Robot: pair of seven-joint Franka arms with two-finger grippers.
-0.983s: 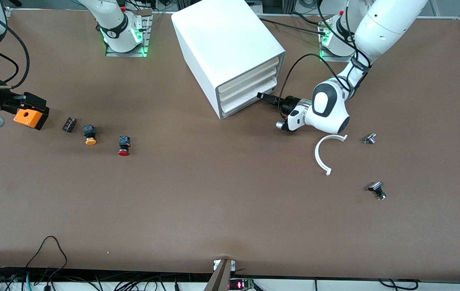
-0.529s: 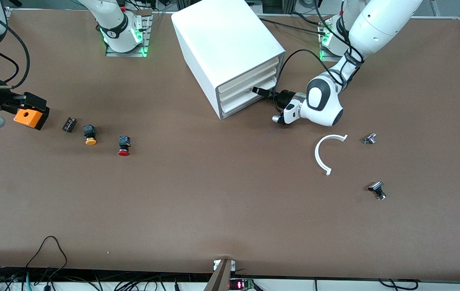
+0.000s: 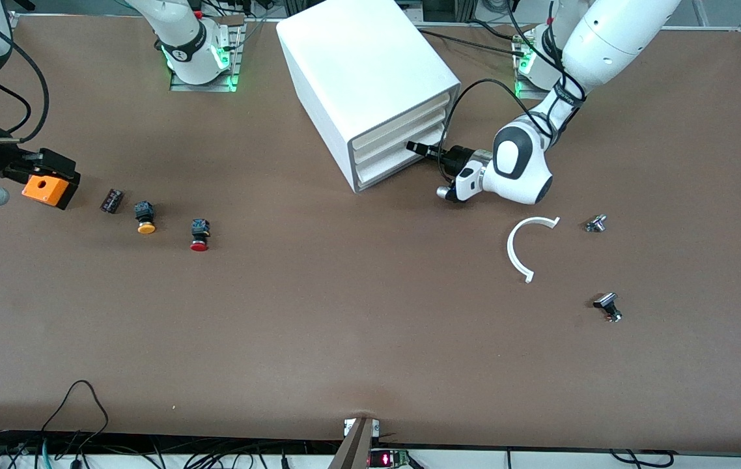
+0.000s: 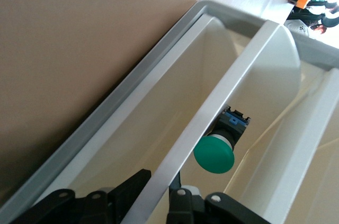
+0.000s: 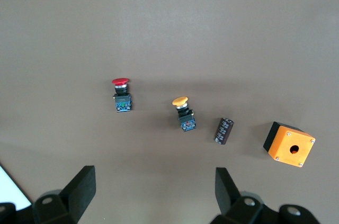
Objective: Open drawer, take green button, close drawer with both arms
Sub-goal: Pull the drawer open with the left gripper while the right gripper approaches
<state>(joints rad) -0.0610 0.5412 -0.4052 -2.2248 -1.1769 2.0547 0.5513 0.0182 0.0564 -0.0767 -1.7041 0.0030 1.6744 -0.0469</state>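
White left arm (image 3: 519, 166) level, tool (image 3: 414, 147) pinching drawer (image 4: 175, 155) lip

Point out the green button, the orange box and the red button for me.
green button (image 4: 213, 154), left wrist view, on its round cap.
orange box (image 5: 290, 148), right wrist view, on its top face.
red button (image 3: 199, 245), front view, on its red cap.

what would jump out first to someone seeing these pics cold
The big white cabinet between the two arm bases draws the eye first, with the left hand shut on the front lip of its middle drawer. Inside that drawer, the left wrist view shows the green button lying just inside the lip. Toward the right arm's end of the table, the right hand hangs open above a red button, a yellow button and an orange box.
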